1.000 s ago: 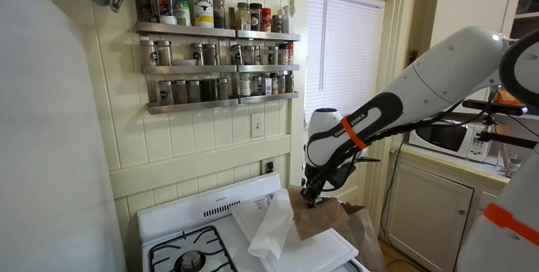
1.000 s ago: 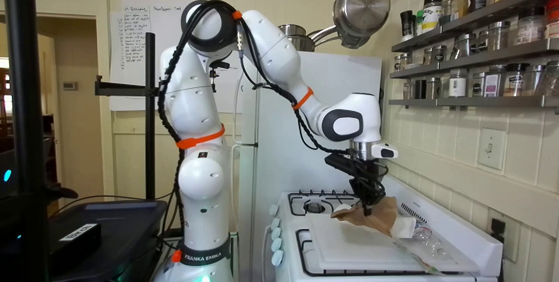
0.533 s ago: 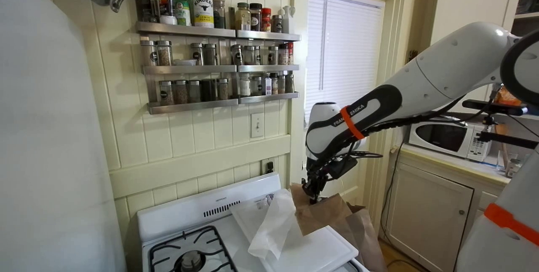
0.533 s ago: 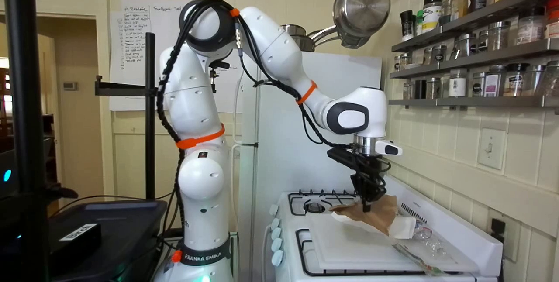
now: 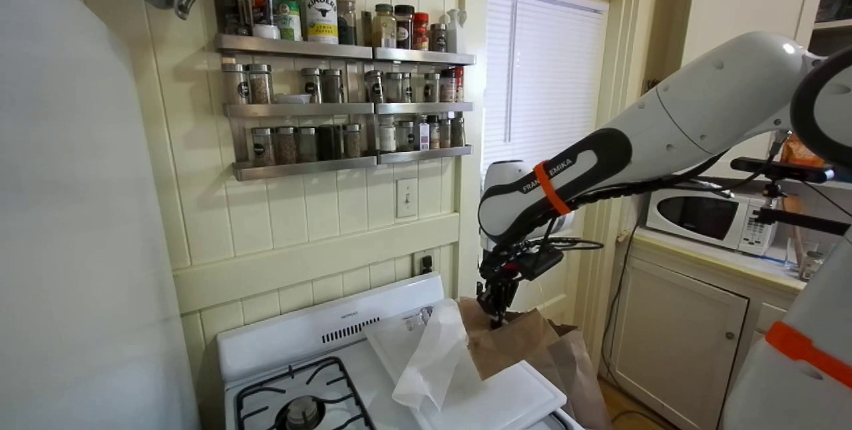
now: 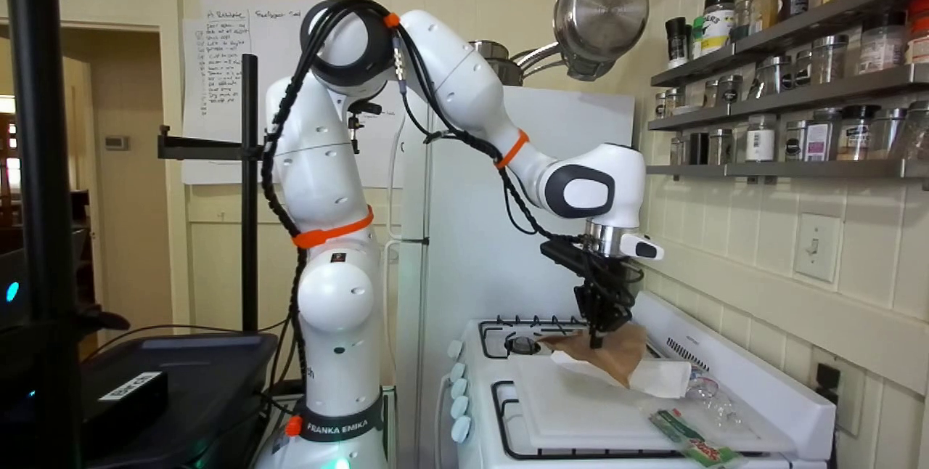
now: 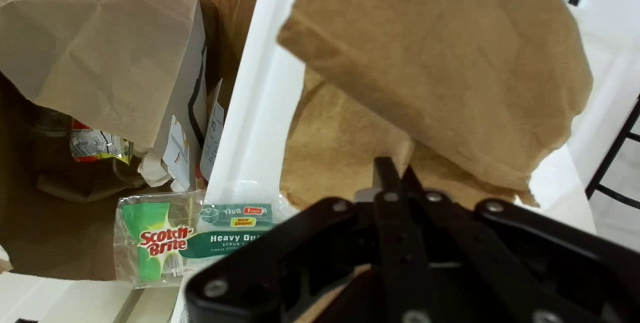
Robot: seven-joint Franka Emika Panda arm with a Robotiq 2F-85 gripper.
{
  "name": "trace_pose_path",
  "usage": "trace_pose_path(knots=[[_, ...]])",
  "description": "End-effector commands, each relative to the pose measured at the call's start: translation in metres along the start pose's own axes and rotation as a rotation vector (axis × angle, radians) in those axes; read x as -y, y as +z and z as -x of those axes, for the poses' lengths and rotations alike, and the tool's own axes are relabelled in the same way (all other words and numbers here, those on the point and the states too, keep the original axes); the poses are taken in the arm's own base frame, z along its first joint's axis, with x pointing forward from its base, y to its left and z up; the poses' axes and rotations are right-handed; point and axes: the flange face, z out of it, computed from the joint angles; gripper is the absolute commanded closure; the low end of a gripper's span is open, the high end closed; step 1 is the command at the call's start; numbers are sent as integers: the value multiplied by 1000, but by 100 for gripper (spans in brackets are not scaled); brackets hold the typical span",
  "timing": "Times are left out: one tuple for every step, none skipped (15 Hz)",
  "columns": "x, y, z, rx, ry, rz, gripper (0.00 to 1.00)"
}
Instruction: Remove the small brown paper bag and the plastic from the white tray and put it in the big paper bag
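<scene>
The small brown paper bag is crumpled over the white tray on the stove. It also shows in an exterior view and the wrist view. My gripper points down and is shut on a fold of this bag. It shows in both exterior views. The plastic, a green Scotch-Brite wrapper, lies across the tray's edge in the wrist view and in an exterior view. The big paper bag stands open beside the stove; its rim shows in the wrist view.
A white paper sheet lies on the tray under the small bag. Clear plastic lies near the stove's back panel. Burner grates flank the tray. Spice shelves hang on the wall. Some wrappers are inside the big bag.
The gripper has risen a little and shifted, and the small bag has moved slightly with it. The green wrapper has turned from edge-on to lying with its printed face visible.
</scene>
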Motion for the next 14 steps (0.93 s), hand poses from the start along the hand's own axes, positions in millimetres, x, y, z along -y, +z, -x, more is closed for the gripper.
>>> trace_pose_path(knots=[[-22,-20,-3,-59,65,34,100],[-33,-25,-5,-81,98,42,100],[-46,-30,-7,-106,136,58,100],[-61,-33,-9,-132,176,70,100],[-76,-36,-11,-155,212,87,100],[-91,-35,-13,-172,253,100,100],[-103,-35,-14,-186,282,112,100],[-116,-30,-16,-191,307,121,100],[-125,-26,-18,-190,332,126,100],[-110,-37,-8,-195,286,100,99],[-119,-33,-9,-194,304,104,99],[-123,-29,-11,-188,313,104,99],[-125,-26,-13,-184,319,104,99],[-125,-25,-15,-183,322,105,99]])
